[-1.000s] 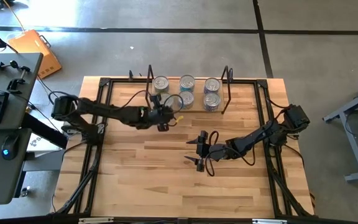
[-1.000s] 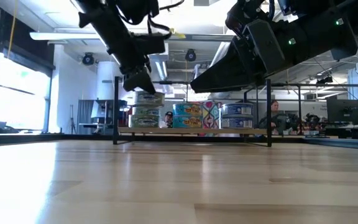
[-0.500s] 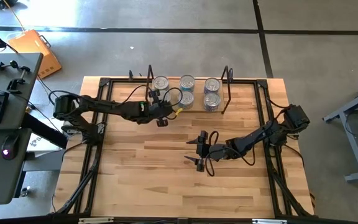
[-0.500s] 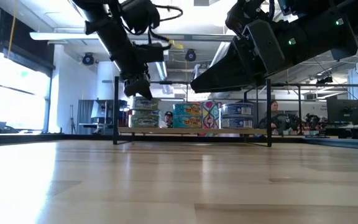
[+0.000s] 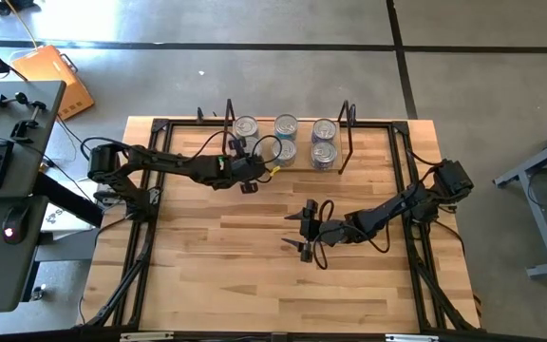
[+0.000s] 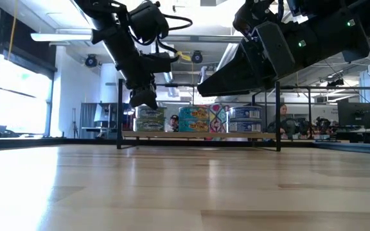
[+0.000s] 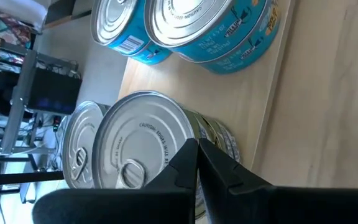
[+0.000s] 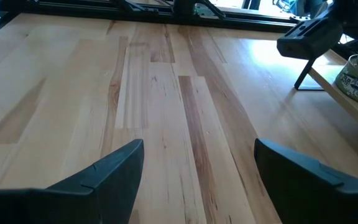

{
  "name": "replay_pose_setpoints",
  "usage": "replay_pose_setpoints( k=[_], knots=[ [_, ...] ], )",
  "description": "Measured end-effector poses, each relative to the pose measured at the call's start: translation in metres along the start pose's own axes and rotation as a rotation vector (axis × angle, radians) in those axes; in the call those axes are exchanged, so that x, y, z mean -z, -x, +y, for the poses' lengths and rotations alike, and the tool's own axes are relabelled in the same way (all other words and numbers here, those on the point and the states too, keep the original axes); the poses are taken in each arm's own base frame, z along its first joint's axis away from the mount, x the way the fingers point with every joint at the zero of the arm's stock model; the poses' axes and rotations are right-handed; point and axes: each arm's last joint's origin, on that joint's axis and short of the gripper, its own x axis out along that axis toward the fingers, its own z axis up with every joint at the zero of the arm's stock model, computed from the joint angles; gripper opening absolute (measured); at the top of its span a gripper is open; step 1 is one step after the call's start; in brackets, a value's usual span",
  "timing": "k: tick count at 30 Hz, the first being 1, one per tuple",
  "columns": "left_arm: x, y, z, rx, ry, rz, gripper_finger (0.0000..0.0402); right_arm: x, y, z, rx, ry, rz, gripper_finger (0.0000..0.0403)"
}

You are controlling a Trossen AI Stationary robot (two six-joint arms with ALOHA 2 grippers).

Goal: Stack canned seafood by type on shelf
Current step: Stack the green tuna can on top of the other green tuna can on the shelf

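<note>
The left claw [image 5: 246, 180] is seen to have been moved slightly in and lowered toward the 9 o'clock end of the shelf [image 6: 262, 134] over the last second. It stays clenched on nothing. In the left wrist view its closed fingertips [image 7: 194, 152] are held just in front of the silver-lidded stack [image 7: 138, 146], and whether they touch the tin cannot be told. The move is judged to be a lowering toward the tins after a placement or a nudge, with this stack probably finished.

The canned seafood [image 5: 286, 124] is gathered on the shelf at the 12 o'clock edge of the tabletop [image 5: 216, 275]. It is set out in three columns: silver-lidded tins at the 9 o'clock end, blue-labelled tins [image 7: 210, 28] in the middle, and a further group toward 3 o'clock. No loose tin is seen on the tabletop, so the sorting is judged close to complete.

The right claw [image 5: 291, 231] is held released and empty just to the 3 o'clock side of the tabletop's centre. Its wide-spread fingers [image 8: 104, 177] are pointed toward 9 o'clock.

The front tin at the 9 o'clock end is covered from above by the left claw and its cables. The height of each stack is poorly shown in the low view, where the labels overlap. The third column's type cannot be read.
</note>
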Motion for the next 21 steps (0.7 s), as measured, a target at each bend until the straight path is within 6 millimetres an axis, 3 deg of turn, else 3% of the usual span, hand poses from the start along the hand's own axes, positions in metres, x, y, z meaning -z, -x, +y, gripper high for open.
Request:
replay_pose_setpoints(
  k=[21],
  knots=[
    [0.0012,0.0003,0.0005,-0.020,-0.013,0.011,0.0000,0.0000,0.0000,0.0000,0.000,-0.003,0.000,0.0298]
  ],
)
